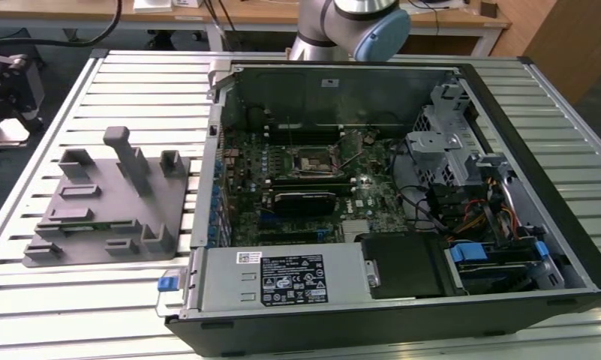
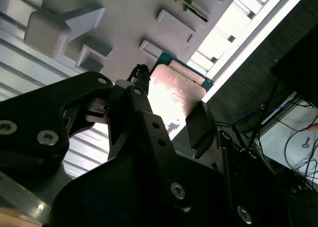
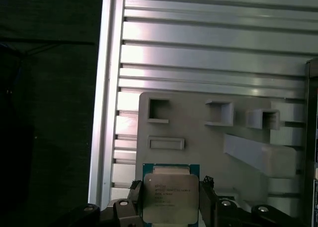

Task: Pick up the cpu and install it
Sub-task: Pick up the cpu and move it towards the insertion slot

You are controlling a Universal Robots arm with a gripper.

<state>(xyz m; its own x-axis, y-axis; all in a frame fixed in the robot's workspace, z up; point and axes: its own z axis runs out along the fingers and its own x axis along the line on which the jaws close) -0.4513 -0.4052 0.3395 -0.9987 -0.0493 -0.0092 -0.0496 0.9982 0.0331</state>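
**CPU gripped over the parts tray; installation outstanding**

Exterior view: an open black computer case (image 1: pixel 401 187) lay on a slatted aluminium table (image 1: pixel 130 82), its green motherboard (image 1: pixel 311 180) exposed. The square dark metal-framed socket (image 1: pixel 311 159) sat near the middle of the board and appeared unfilled. A grey moulded parts tray (image 1: pixel 110 202) with raised blocks and pockets lay on the exterior view's left, beside the case. The silver-and-blue robot arm (image 1: pixel 356 22) stood at the upper centre of the frame.

Second wrist view: the black two-finger gripper (image 2: pixel 171 108) was closed on the cpu (image 2: pixel 176 93), a small flat square chip with a shiny silver top and thin green rim, one finger on each of two opposite edges. The grey tray (image 2: pixel 124 18) lay beyond it.

First wrist view: the cpu (image 3: pixel 170 192) sat pinched in the gripper (image 3: pixel 171 187), with the tray (image 3: pixel 198 137) and table slats (image 3: pixel 208 48) behind it.

Status, as judged: the chip seemed lifted clear of the tray, so pick-up done; carrying to the case and seating in the socket remained.
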